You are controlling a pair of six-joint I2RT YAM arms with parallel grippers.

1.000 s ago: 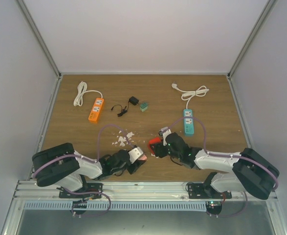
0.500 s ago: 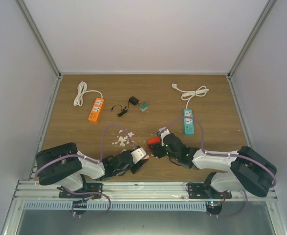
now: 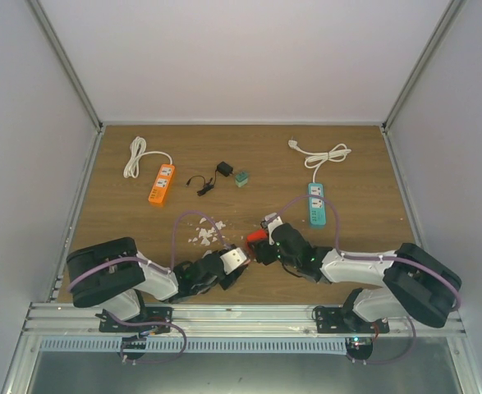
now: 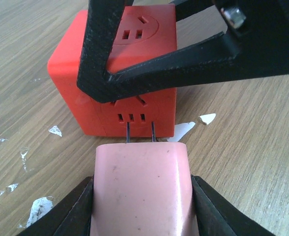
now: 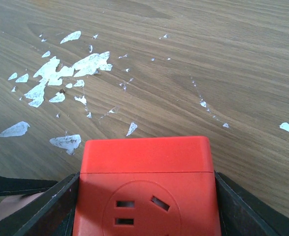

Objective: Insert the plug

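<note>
A pink plug [image 4: 142, 191] sits between the fingers of my left gripper [image 4: 142, 199], which is shut on it. Its two metal prongs point at the red cube socket [image 4: 80, 83], and their tips are just short of the slots on its near face. All of each prong still shows outside. My right gripper [image 5: 146, 196] is shut on the red cube socket [image 5: 146, 162], a finger on each side, and the cube rests on the wooden table. From above, the pink plug [image 3: 235, 259] and the red cube socket [image 3: 258, 238] meet near the table's front middle.
White paint flecks [image 3: 206, 234] lie on the wood just left of the cube. Farther back are an orange power strip [image 3: 161, 183], a teal power strip [image 3: 317, 203] with a white cord, a black adapter [image 3: 222, 169] and a small green block [image 3: 241, 177].
The left arm has edged right with the pink plug and the right gripper has shifted slightly left with the cube, bringing plug and cube closer together. Both grips are unchanged.
</note>
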